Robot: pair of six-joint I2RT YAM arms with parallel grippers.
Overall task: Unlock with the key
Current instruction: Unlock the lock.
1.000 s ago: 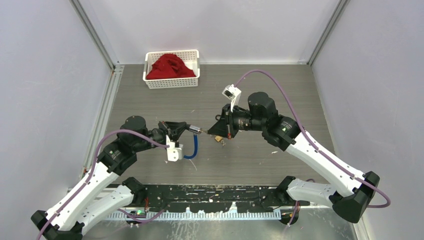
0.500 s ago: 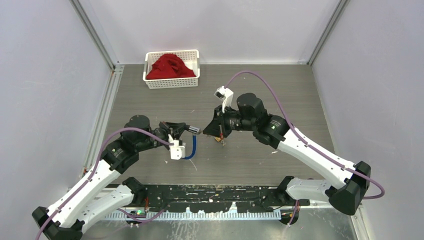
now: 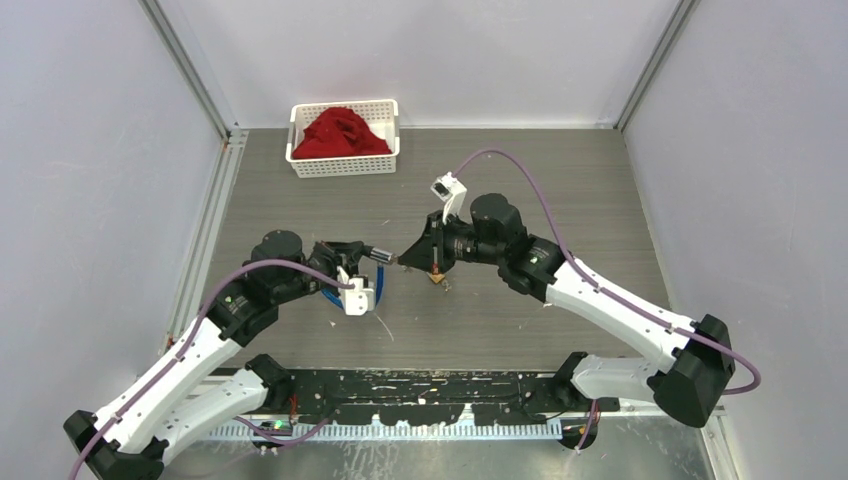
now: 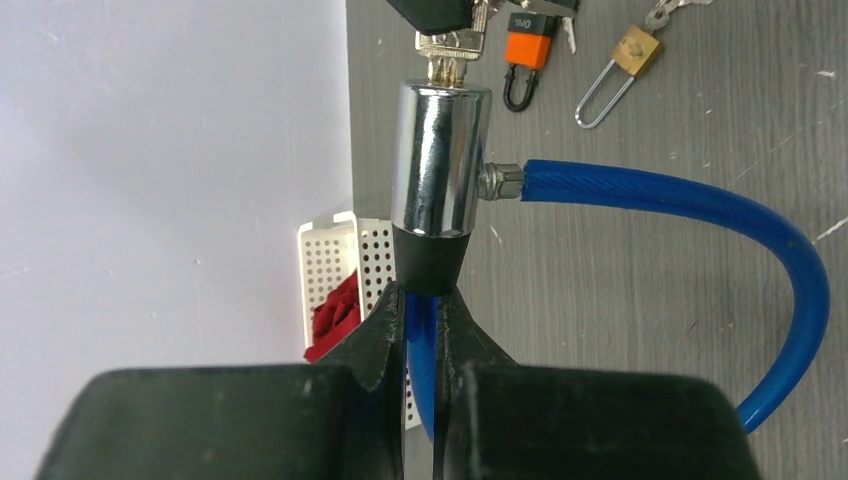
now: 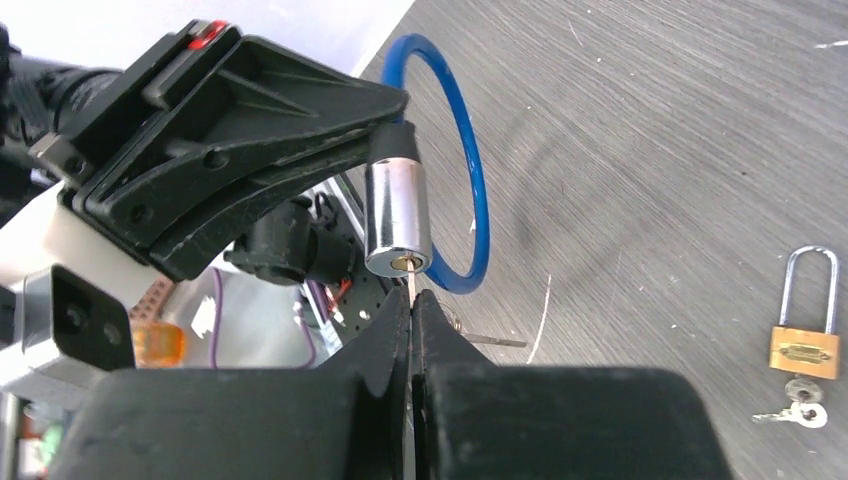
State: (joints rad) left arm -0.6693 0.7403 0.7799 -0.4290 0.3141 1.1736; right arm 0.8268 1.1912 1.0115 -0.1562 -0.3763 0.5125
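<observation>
Now | left hand: cable lock gripped | right hand: key at keyhole

The top external camera looks down from above and behind the near edge onto the whole table, while the two wrist cameras, very close in, face each other at mid-table, both showing the chrome lock cylinder, blue cable and key.
</observation>
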